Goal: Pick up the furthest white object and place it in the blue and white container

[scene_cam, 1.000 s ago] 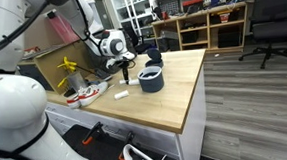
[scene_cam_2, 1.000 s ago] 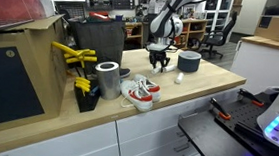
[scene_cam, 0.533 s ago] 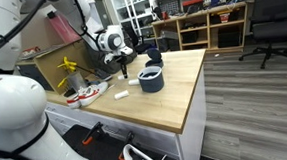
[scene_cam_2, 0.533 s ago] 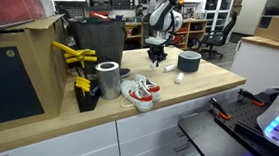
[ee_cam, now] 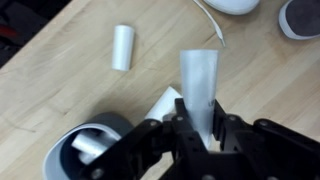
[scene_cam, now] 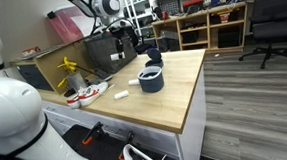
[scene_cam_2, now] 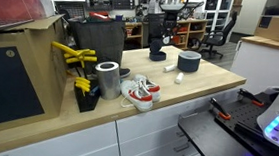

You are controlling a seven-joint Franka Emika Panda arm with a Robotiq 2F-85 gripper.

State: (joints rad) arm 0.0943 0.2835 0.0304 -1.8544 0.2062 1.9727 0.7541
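Note:
In the wrist view my gripper [ee_cam: 201, 122] is shut on a white cylinder [ee_cam: 198, 78], which sticks out past the fingertips. Below it on the wooden table lie two more white cylinders. The blue and white container [ee_cam: 58, 158] is at the lower left, with something pale inside. In both exterior views the gripper [scene_cam: 131, 35] [scene_cam_2: 167, 4] hangs high above the table, back from the container [scene_cam: 151, 82] [scene_cam_2: 189, 61]. The other two white cylinders lie on the tabletop.
Red-and-white shoes [scene_cam: 84, 93] [scene_cam_2: 138, 91], a metal can [scene_cam_2: 107, 79], yellow tools [scene_cam_2: 71, 55] and a black box [scene_cam_2: 102, 40] crowd one end of the table. A small dark object [scene_cam_2: 157, 55] stands by the container. The table edge [scene_cam: 191, 112] drops to the floor.
The jaws have closed on the white cylinder. The arm has lifted it from the tabletop to well above the table.

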